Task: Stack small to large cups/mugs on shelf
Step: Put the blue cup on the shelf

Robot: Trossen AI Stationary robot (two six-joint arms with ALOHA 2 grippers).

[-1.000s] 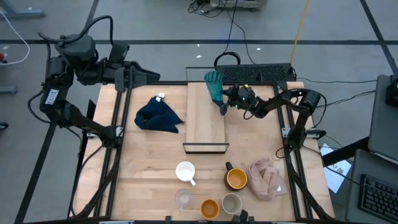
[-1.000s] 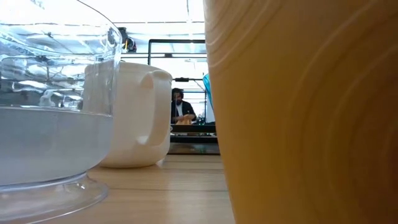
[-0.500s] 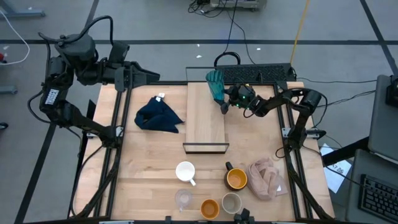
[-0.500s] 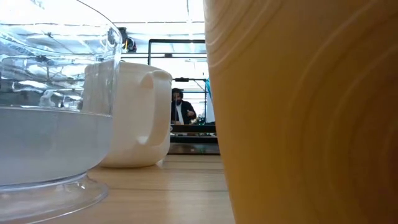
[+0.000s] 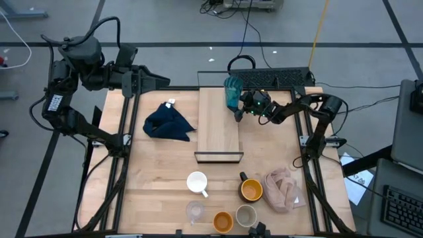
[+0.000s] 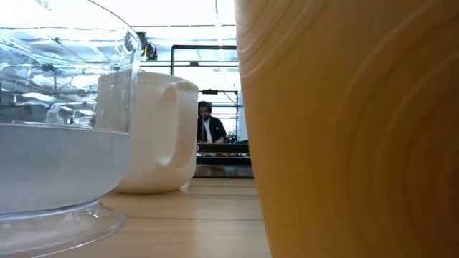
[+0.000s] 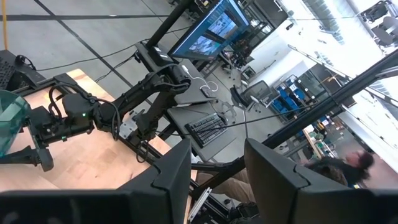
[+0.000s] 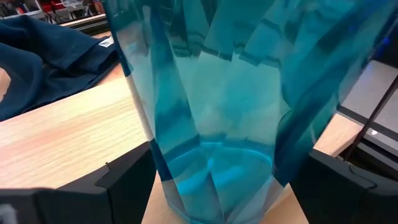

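The teal ribbed tumbler (image 5: 231, 90) stands at the far right corner of the shelf (image 5: 218, 132), a long light-wood board. My right gripper (image 5: 236, 104) reaches in from the table's right and is shut on the tumbler's lower part. My left gripper (image 5: 157, 80) is raised over the table's far left corner, open with nothing between its fingers (image 7: 177, 180). The white mug (image 5: 197, 182), the black mug with orange inside (image 5: 250, 190), the clear glass (image 5: 194, 211), the orange cup (image 5: 223, 221) and the grey-beige cup (image 5: 246, 215) stand along the near edge. My right gripper has the tumbler's lower wall (image 8: 186, 155), just above the base, between its two fingers (image 8: 124, 180), one on each side. The fingers come nearly level from the table's right, tipped slightly down. The tumbler stands close to upright, mouth up, its base at the shelf board.
A navy cloth (image 5: 168, 123) lies left of the shelf. A pink-beige cloth (image 5: 283, 188) lies at the near right. A keyboard and headphones (image 5: 274, 77) sit beyond the far edge. In the low view a person (image 6: 209, 127) shows far behind the table.
My right gripper has tipped its wrist while staying in place. The tumbler, which leaned toward the table's left, now stands nearly upright at the shelf's far right corner.
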